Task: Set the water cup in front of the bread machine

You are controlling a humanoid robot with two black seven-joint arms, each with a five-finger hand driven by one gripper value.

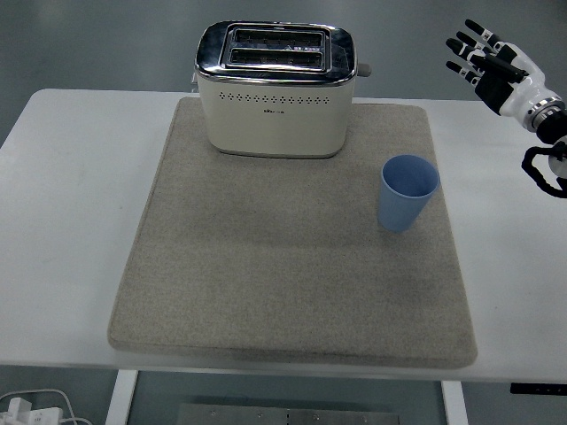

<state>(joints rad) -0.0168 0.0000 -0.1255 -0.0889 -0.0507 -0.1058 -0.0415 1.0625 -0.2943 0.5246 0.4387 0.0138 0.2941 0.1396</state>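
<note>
We see the blue water cup (407,192) upright on the grey mat (266,292), right of and nearer than the cream bread machine (276,87); our right hand (490,64) hovers beyond the counter (71,221), fingers spread, empty.

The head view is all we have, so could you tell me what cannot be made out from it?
- Toaster: back face hidden by its own body; front print too small to read.
- Blue cup: inside bottom hidden by its wall.
- Right hand: arm cut off by the right edge.
- Left arm: out of view.
</note>
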